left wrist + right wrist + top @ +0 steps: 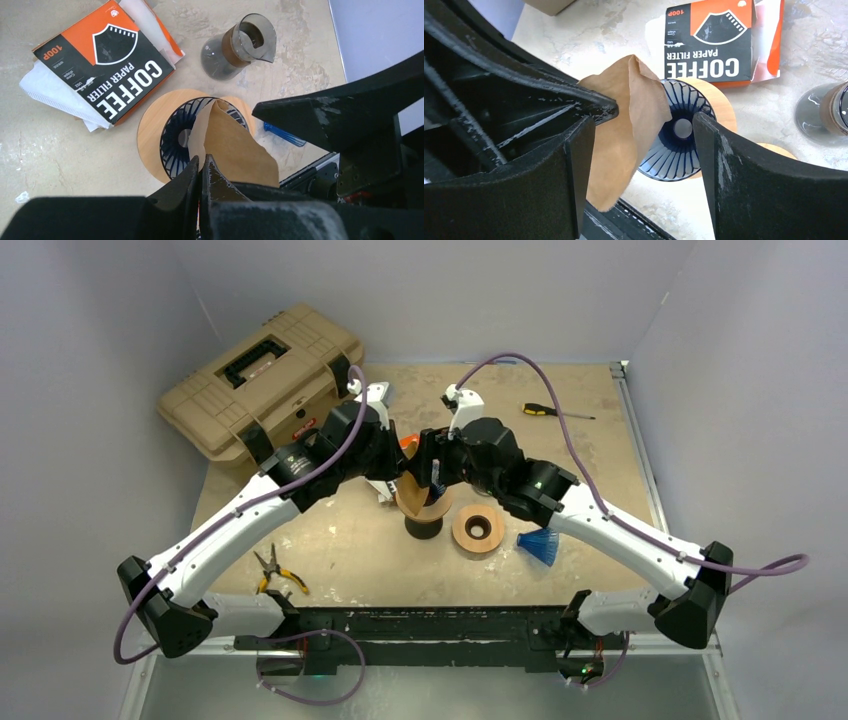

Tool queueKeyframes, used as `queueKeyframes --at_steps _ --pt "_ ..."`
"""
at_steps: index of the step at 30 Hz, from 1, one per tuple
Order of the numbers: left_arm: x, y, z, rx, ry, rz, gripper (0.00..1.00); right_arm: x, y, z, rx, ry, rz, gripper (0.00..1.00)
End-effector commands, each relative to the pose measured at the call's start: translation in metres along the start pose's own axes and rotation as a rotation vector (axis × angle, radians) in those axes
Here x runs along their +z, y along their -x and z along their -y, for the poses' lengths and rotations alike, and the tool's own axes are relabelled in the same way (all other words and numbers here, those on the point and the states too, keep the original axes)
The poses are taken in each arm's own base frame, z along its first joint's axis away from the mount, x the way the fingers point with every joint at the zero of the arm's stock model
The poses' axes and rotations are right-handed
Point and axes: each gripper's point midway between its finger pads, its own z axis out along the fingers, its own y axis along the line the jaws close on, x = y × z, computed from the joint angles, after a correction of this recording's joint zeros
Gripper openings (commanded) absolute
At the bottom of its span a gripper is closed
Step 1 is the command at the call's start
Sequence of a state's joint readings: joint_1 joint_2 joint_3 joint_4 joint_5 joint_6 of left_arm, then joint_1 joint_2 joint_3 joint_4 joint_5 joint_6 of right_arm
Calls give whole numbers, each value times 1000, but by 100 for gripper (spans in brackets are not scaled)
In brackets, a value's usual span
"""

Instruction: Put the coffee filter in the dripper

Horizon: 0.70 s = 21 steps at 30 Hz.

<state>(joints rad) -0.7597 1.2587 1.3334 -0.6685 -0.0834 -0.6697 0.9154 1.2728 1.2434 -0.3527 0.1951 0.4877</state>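
A brown paper coffee filter [235, 145] hangs folded above the dripper [175, 137], a dark blue ribbed cone in a round wooden collar. My left gripper [202, 167] is shut on the filter's near edge. In the right wrist view the filter [624, 125] lies against the left finger of my right gripper [644, 162], which is open, and the dripper [679, 145] shows between its fingers. From above, both grippers meet over the dripper [423, 525], the left gripper [405, 478] beside the right gripper [437, 475].
An orange and black filter box [115, 75] lies behind the dripper, with a glass carafe [235, 47] to its right. A second wooden ring [478, 528], a blue piece [540, 545], pliers [278, 575], a screwdriver [550, 411] and a tan toolbox [260, 380] are on the table.
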Motion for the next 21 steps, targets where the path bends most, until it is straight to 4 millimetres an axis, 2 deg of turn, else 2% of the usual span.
queueKeyframes --at_steps 1,10,15,21 --pt "-21 31 22 -15 -82 105 0 0 1 5 -35 -38 -12 72" --pt "-25 29 19 -9 -73 106 0 -2 -5 25 -59 -135 -17 56" --pt "-26 30 18 -3 -70 108 0 -5 -15 31 -65 -150 -54 54" --pt "-24 27 14 -1 -53 104 0 -10 -12 29 -62 -135 -42 55"
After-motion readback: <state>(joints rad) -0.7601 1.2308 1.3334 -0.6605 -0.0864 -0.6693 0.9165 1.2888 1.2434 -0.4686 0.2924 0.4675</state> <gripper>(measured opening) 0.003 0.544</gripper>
